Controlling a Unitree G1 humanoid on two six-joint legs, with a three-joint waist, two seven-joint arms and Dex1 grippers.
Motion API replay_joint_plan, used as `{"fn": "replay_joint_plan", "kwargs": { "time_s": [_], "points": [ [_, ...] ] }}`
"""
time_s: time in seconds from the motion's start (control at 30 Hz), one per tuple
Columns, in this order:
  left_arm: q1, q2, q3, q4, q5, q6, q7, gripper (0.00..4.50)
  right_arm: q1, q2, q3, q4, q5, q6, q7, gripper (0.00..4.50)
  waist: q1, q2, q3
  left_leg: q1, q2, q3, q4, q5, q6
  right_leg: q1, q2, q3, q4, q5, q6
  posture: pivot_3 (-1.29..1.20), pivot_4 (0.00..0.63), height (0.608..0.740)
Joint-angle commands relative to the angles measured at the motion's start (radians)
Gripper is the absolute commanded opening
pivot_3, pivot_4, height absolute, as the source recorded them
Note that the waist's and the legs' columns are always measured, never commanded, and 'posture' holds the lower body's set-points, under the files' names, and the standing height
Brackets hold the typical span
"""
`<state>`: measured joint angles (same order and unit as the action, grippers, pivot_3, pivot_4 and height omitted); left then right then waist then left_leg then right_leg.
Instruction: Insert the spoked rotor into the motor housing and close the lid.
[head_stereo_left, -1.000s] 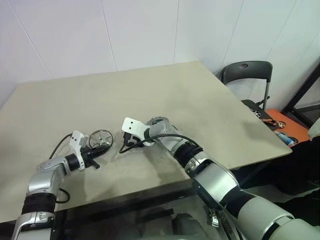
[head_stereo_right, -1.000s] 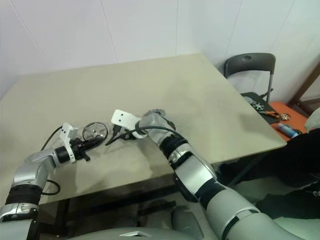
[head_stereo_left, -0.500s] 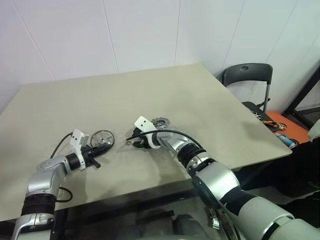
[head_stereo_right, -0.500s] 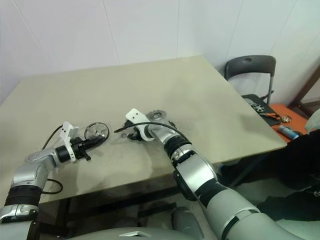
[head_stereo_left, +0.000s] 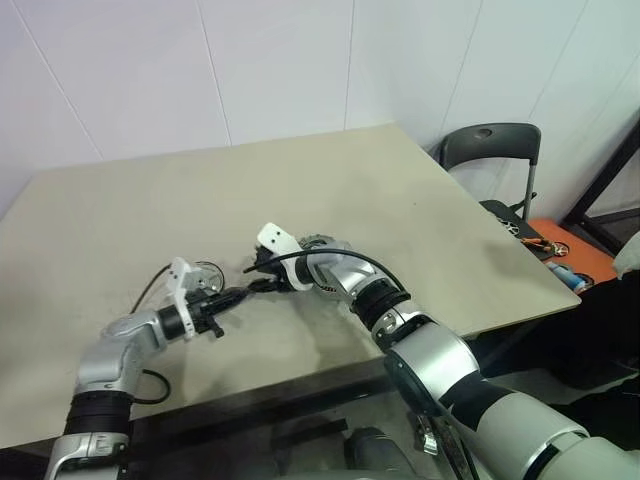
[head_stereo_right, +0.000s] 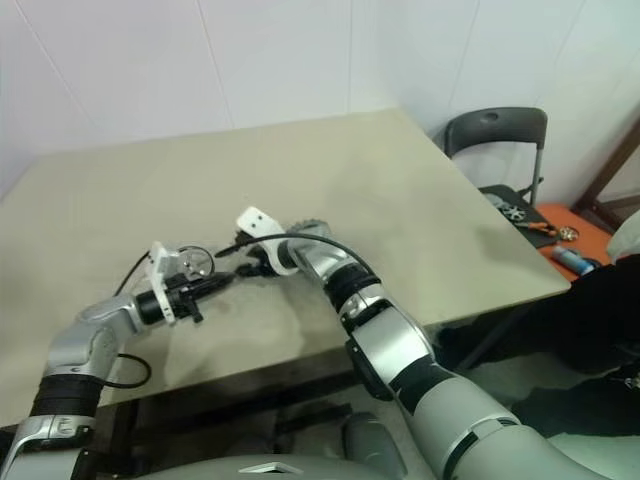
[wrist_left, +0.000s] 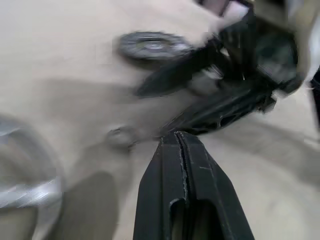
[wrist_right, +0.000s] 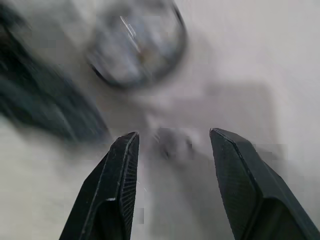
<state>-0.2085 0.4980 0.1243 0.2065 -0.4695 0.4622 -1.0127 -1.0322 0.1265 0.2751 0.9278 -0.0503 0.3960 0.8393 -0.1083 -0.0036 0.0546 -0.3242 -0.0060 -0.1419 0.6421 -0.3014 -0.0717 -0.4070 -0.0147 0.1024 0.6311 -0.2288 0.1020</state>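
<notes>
Now we see the spoked rotor (head_stereo_left: 206, 273) lying flat on the table (head_stereo_left: 400, 190), beside our left gripper (head_stereo_left: 243, 293), whose fingers are pressed together, empty. Our right gripper (head_stereo_left: 262, 283), fingers parted around nothing, hovers fingertip-close to it

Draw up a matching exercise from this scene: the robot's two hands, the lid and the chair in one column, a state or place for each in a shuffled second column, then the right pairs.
Column one:
1. left hand
2. right hand
3. lid
4. chair

Column two:
a. fingers apart, nothing between them
b. stands off the table, by its far right corner
c. fingers pressed together
d. lies flat on the table, just beyond the right arm's wrist

Pairs: 1-c, 2-a, 3-d, 4-b
</notes>
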Motion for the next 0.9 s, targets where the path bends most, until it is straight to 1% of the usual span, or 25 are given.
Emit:
{"fn": "replay_joint_plan", "kwargs": {
  "time_s": [0.03,0.1,0.17,0.27,0.33,0.4,0.43,0.63,0.9],
  "points": [
    [-0.073,-0.035,-0.053,0.067,0.089,-0.078,0.078,0.0,0.016,0.008,0.006,-0.153,0.024,0.035,0.021,2.34,0.003,0.001,0.001,0.0,0.0,0.0,0.0,0.0,0.0,0.0,0.0,0.0,0.0,0.0,0.001,0.0,0.0,0.74],
    [-0.132,-0.054,-0.059,0.169,0.157,-0.164,0.156,0.0,0.034,-0.013,0.001,-0.203,0.025,0.056,0.008,2.34,0.012,0.0,0.0,0.0,0.0,0.0,0.0,0.0,0.0,0.0,0.0,0.0,0.0,-0.001,0.002,0.0,0.0,0.74],
    [-0.172,-0.067,-0.05,0.218,0.165,-0.193,0.179,0.0,0.054,-0.032,-0.008,-0.258,0.036,0.087,-0.003,2.34,0.012,0.0,0.0,0.0,0.0,0.0,0.001,0.0,0.0,0.001,0.0,0.0,0.0,-0.001,0.002,0.0,0.0,0.74],
    [-0.193,-0.068,-0.058,0.254,0.179,-0.248,0.163,0.57,0.093,-0.058,-0.018,-0.348,0.051,0.137,-0.021,2.37,0.012,0.0,0.0,-0.001,0.0,0.0,0.001,0.0,0.0,0.001,0.0,0.0,0.0,-0.001,0.002,0.0,0.0,0.74],
    [-0.202,-0.062,-0.061,0.277,0.191,-0.273,0.16,1.27,0.126,-0.077,-0.024,-0.407,0.061,0.17,-0.035,2.37,0.012,0.0,0.0,-0.002,0.0,0.0,0.001,0.0,0.0,0.0,0.0,0.0,-0.001,0.0,0.0,0.0,0.0,0.74],
    [-0.212,-0.055,-0.064,0.309,0.207,-0.289,0.167,1.87,0.152,-0.091,-0.028,-0.448,0.065,0.194,-0.05,2.37,0.012,0.0,0.0,-0.004,0.0,0.0,0.001,0.0,0.0,-0.002,0.0,0.0,-0.001,0.0,0.0,0.0,0.0,0.74],
    [-0.216,-0.052,-0.066,0.321,0.214,-0.293,0.169,2.29,0.166,-0.098,-0.03,-0.464,0.066,0.204,-0.059,2.37,0.011,0.0,0.0,-0.004,0.0,0.0,0.001,0.0,0.0,-0.003,0.0,0.0,-0.001,0.0,0.0,0.0,0.0,0.74],
    [-0.2,-0.025,-0.078,0.291,0.202,-0.25,0.077,4.35,0.232,-0.126,-0.019,-0.521,0.061,0.22,-0.099,2.37,0.008,0.0,0.0,-0.004,0.0,0.0,0.001,0.0,0.0,-0.002,0.0,0.0,-0.001,-0.001,0.002,0.0,0.0,0.74],
    [-0.21,-0.017,-0.103,0.329,0.256,-0.282,0.087,4.35,0.234,-0.126,-0.027,-0.513,0.072,0.217,-0.15,2.37,0.009,0.0,0.0,-0.003,0.0,0.0,0.001,0.0,0.0,-0.002,0.0,0.0,-0.001,-0.001,0.002,0.0,0.0,0.74]
  ]
}}
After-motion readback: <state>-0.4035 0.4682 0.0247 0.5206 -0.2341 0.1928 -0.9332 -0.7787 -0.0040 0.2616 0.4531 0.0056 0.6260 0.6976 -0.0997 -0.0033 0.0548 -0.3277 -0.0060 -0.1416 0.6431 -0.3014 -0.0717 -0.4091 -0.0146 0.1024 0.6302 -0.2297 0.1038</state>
